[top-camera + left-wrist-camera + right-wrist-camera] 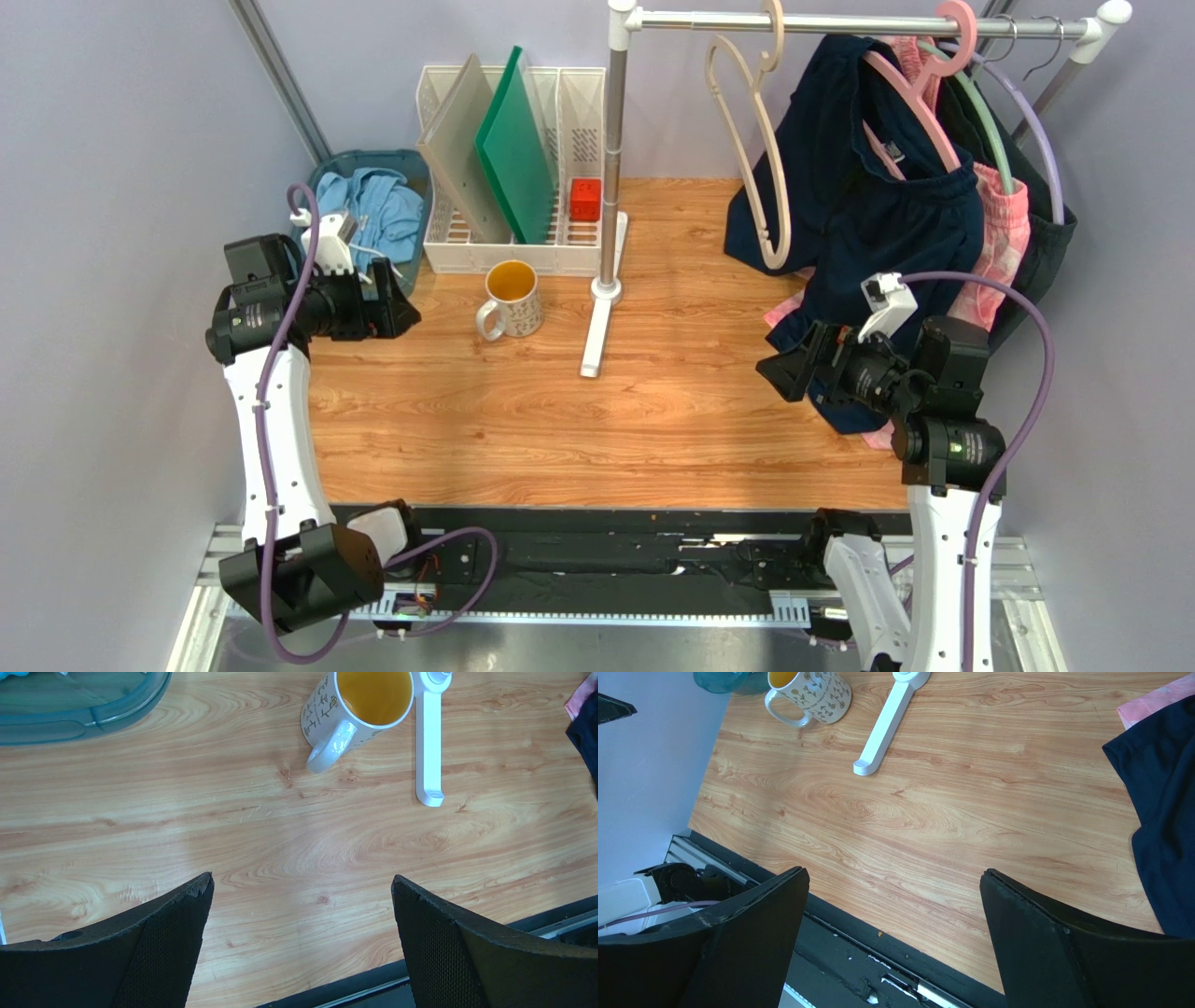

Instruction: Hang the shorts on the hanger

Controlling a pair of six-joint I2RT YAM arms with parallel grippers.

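Note:
The sky-blue shorts (379, 203) lie bunched in a teal basket (407, 165) at the back left of the table. From the rail (842, 21) hangs the pale beige hanger (751, 140), bare, just left of a navy garment. My left gripper (400, 311) hovers in front of the basket, open and with nothing in it; in the left wrist view its fingers (302, 880) stand wide over bare wood. My right gripper (786, 367) is open too, raised at the right near the navy cloth, and in the right wrist view (894, 873) it spans the table's front edge.
A mug (512, 298) with a yellow inside stands by the white foot (601, 329) of the rail stand. A white dish rack (512, 168) holds boards and a red block (585, 199). A navy garment (856, 210) and a pink garment (1003, 238) hang on other hangers at the right.

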